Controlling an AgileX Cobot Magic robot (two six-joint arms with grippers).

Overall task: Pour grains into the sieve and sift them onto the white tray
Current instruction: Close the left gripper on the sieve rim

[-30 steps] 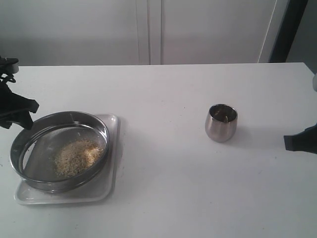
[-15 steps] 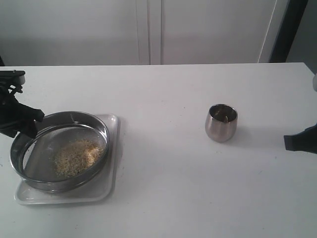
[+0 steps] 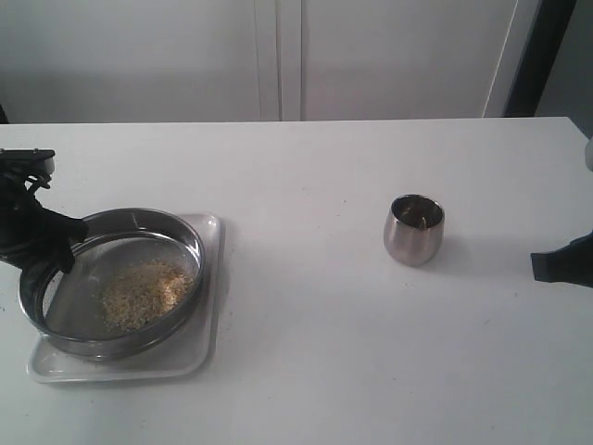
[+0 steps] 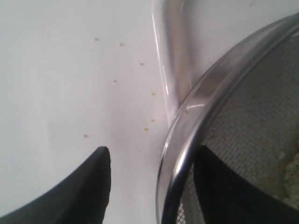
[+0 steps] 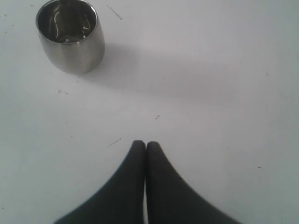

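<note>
Left hand: at the left rim of the sieve, fingers part open. In the left wrist view one finger is outside the steel rim and the other is inside over the mesh. There's a visible gap on the outer side, so it's straddling the rim, not clamped on it.

The sieve sits on the white tray at the desk's left end and overhangs the tray's left edge. The grains lie in one pile on the mesh, right of centre. A few stray specks sit on the white surface just outside the rim; can't tell if that's tray or desk.

Steel cup: upright, right of centre, well apart from the tray; can't tell what's inside.

Right hand: at the far right edge, fingers pressed together, nothing between them, over bare desk, clear of the cup.
</note>
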